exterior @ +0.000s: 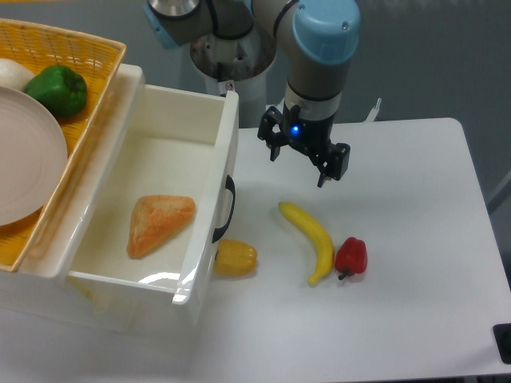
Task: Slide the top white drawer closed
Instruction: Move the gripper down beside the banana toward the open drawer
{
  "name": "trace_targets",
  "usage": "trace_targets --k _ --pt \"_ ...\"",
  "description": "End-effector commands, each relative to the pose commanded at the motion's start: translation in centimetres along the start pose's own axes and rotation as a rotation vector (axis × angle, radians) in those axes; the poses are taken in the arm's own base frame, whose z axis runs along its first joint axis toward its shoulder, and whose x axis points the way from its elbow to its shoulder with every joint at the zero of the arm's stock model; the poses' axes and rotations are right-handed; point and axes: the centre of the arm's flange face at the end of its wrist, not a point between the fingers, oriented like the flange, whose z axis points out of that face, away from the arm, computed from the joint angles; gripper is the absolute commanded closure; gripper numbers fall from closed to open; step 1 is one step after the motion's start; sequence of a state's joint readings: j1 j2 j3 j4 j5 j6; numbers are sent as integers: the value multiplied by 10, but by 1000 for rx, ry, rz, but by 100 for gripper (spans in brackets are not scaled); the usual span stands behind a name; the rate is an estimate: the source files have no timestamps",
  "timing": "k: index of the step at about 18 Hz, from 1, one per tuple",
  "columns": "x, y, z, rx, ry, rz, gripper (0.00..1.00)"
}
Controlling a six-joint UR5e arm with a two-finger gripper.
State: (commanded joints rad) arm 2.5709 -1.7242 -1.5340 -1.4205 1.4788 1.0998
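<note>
Though pulled well out of its cabinet, the top white drawer point(164, 148) sits level at the left of the tabletop point(399, 319), its front panel facing right toward the arm.

Item, drawer: glossy white plastic, deep-walled, rigid by the look of it; probably light, and likely to run freely once pushed. The smooth panel may let a finger skid, so contact is best made squarely on the flat front face just beside the black curved handle point(226, 209), or on the handle itself, pushing leftward. No grasp seems needed.

Contents, drawer: one orange-brown triangular pastry point(160, 224), lying loose on the floor of the drawer; it may shift if the drawer is shoved hard.

Item, yellow wicker basket point(88, 60): resting on top at upper left, partly over the drawer's rear. Contents: a pale plate point(24, 152), a green pepper point(57, 89), and a white rounded object at the edge, not identifiable.

Loose on the tabletop: a yellow pepper point(235, 258) touching or just beside the drawer front, below the handle, a banana point(310, 239), and a red pepper point(351, 256) just beside the banana's tip.

Item, tool point(304, 158): fingers spread apart, grasping nothing, hanging above the tabletop right of the drawer front and clear of it.
</note>
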Motion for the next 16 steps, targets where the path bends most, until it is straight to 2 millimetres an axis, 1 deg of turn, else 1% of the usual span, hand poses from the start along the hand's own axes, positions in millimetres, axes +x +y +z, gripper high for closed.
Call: trace_targets --k 3,5,9,11,15,16 --pt "-8 3 11 -10 19 -17 0" --pt "-13 7 14 -13 24 -26 0" --pt "-17 9 19 -21 24 -29 0" --pt "-16 12 25 -41 28 -37 0" --pt "-25 11 48 -67 64 -67 0" --pt "-26 11 51 -71 67 -76 0"
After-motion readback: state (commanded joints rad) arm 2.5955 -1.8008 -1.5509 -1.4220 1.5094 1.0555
